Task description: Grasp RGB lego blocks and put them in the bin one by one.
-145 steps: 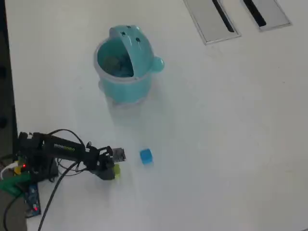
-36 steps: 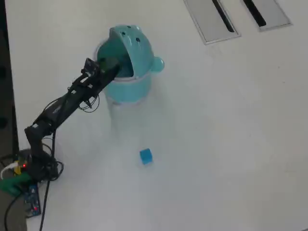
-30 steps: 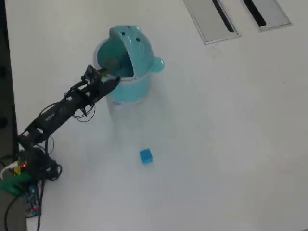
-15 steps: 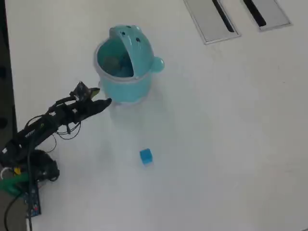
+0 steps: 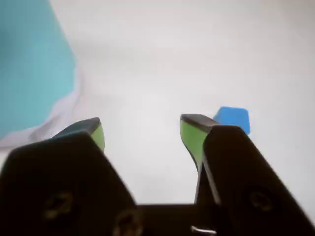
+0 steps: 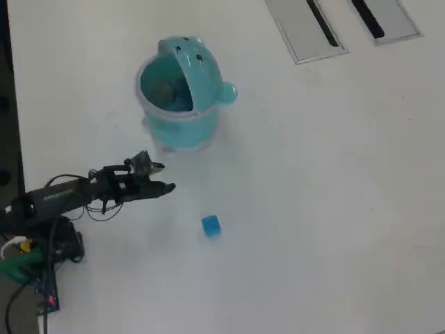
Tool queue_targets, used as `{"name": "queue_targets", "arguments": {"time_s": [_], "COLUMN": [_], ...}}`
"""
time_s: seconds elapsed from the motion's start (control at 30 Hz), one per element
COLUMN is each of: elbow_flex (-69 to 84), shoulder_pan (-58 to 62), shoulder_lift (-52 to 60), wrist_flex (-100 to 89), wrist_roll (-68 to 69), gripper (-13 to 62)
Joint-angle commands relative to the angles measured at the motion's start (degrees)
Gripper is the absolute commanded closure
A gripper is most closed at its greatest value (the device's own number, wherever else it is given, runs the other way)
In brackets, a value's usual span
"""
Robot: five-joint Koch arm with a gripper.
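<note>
The gripper is hanging over the white table with its jaws spread wide and nothing between them; in the wrist view the two green-padded fingertips are standing well apart above bare tabletop, with the gripper holding nothing.

The bin is serving as the landmark here. In the overhead view it is standing upright on the table with its lid flipped back (the two dark dots on the lid are showing), and something dim is lying inside it, too blurred to name. The gripper is hovering just below the bin in that view, its tips pointing right. In the wrist view the bin is filling the upper left corner, beside the left fingertip.

The blue lego block is lying on the table below the bin in the overhead view and a little to its right, apart from the gripper. In the wrist view the blue block is peeking out just behind the right fingertip.

Two grey slotted panels are lying well to the right of the bin, at the top edge of the overhead view.
</note>
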Motion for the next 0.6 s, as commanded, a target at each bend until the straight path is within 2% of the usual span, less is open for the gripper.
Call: {"name": "queue_targets", "arguments": {"time_s": [0.0,0.17,0.2,0.4,0.57], "elbow_flex": [-3.69,-7.38,-10.37,-14.41,-17.14], "shoulder_pan": [0.88,2.37,3.96,6.94,10.37], "shoulder_lift": [-1.67,-7.29,-11.34,-16.17,-19.69], "wrist_flex": [-2.90,-3.96,-4.39,-4.48,-4.39], "wrist_roll": [-0.44,-0.88,-2.20,-3.43,-5.98], "gripper": [20.0,19.2,17.8,17.7,14.4]}}
